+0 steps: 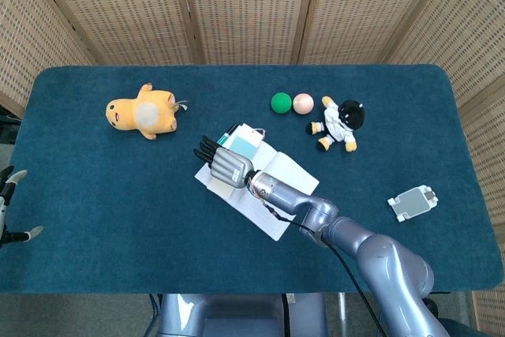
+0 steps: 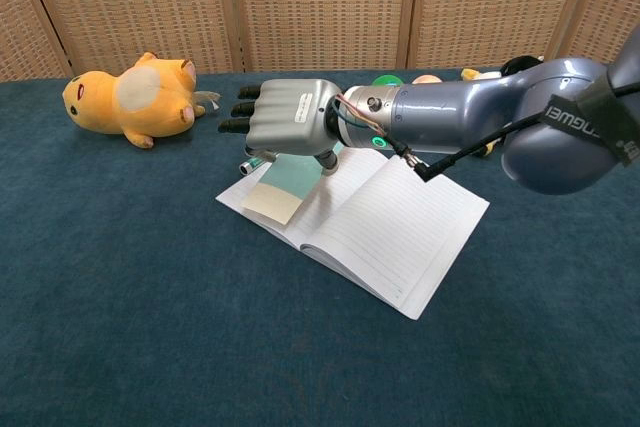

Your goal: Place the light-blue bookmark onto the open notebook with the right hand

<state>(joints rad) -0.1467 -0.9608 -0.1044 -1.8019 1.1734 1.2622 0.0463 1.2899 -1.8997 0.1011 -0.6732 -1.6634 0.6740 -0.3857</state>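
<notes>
The open lined notebook (image 1: 276, 195) (image 2: 390, 227) lies in the middle of the blue table. The light-blue bookmark (image 1: 246, 144) (image 2: 280, 185), with a cream lower end, lies slanted on the notebook's left page. My right hand (image 1: 227, 166) (image 2: 288, 119) hovers low over that page, fingers stretched toward the yellow plush. It holds the bookmark's middle under the palm, with the thumb below; the lower end touches the paper. My left hand (image 1: 9, 207) shows only at the table's left edge, fingers apart and empty.
A pen (image 2: 250, 164) pokes out from behind the notebook's far left corner. A yellow plush (image 1: 146, 112) (image 2: 130, 97) lies at the back left. A green ball (image 1: 281, 102), a pink ball (image 1: 303, 103) and a small doll (image 1: 339, 124) sit behind the notebook. A grey device (image 1: 412, 201) lies at the right.
</notes>
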